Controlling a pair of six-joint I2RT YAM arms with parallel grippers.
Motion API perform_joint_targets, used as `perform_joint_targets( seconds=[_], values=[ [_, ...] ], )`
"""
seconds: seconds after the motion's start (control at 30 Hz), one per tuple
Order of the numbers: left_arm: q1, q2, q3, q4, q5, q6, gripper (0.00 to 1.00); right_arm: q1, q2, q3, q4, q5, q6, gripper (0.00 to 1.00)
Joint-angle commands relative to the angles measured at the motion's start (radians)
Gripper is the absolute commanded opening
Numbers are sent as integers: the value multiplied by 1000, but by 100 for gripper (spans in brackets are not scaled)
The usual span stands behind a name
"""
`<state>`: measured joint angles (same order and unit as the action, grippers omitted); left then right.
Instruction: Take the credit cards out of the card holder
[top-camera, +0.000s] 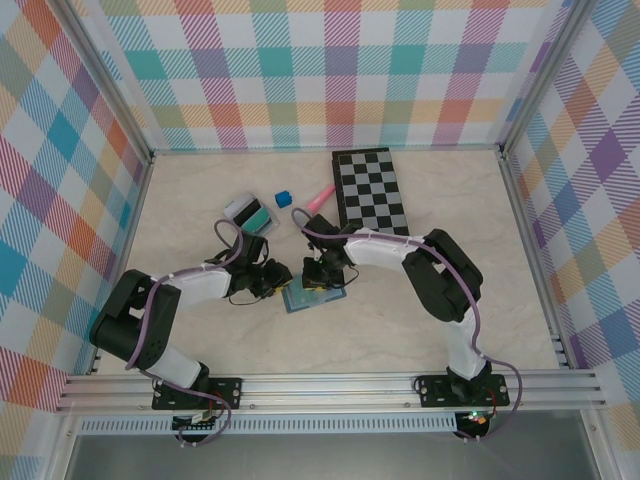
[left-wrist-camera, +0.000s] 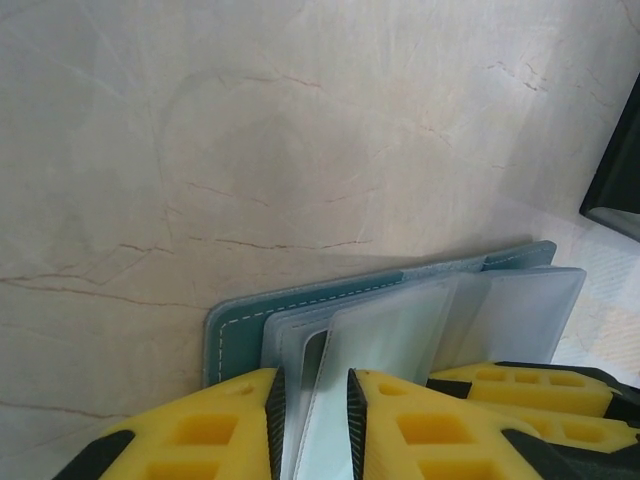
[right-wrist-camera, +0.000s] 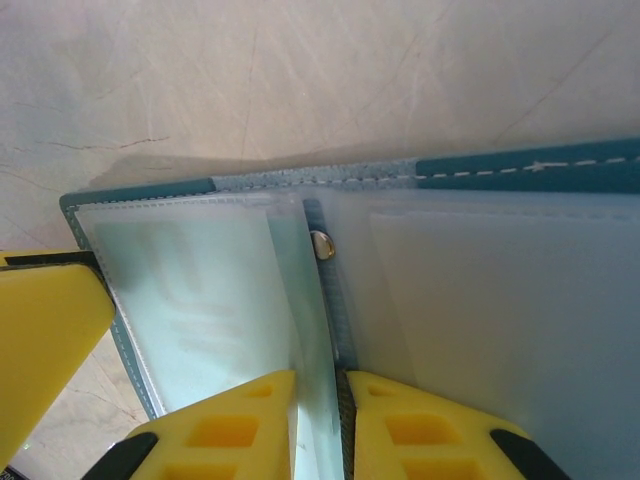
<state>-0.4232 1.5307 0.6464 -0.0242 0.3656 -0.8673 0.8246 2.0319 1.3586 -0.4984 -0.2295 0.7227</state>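
One card holder (top-camera: 298, 302): teal, lying open on the bench, mid-width and toward the near edge, long axis running left to right.
Sleeves (right-wrist-camera: 190, 300): clear plastic leaves fanned up from the spine; they look pale and empty, though a dark sliver in one beside the left fingers may be a card, cannot tell.
Left pincer (left-wrist-camera: 312, 390): part open over the sleeve leaves at the holder's far-left part.
Right pincer (right-wrist-camera: 320, 390): part open around a leaf at the spine, just near of the snap stud (right-wrist-camera: 322, 244).
Key relation: both pincers sit on the holder itself, left arm at its left end, right arm at its middle; neither has to reach.
Credit cards (top-camera: 252, 215): small pile, green-teal one uppermost, toward the far-left, well apart from the holder.
Beyond: blue block (top-camera: 283, 198), pink piece (top-camera: 320, 197), chessboard (top-camera: 372, 190) toward the far edge.
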Motion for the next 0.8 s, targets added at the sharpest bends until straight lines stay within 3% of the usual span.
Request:
perform_joint_targets(
  seconds=[0.0, 0.23, 0.77],
  values=[
    [-28, -24, 25, -15, 9, 32, 25, 10, 40, -37, 15, -7, 11, 19],
    [-28, -104, 52, -160, -92, 87, 27, 8, 37, -44, 15, -2, 12, 19],
    [-27, -22, 66, -85, -19, 78, 24, 7, 40, -41, 16, -11, 9, 18]
  ],
)
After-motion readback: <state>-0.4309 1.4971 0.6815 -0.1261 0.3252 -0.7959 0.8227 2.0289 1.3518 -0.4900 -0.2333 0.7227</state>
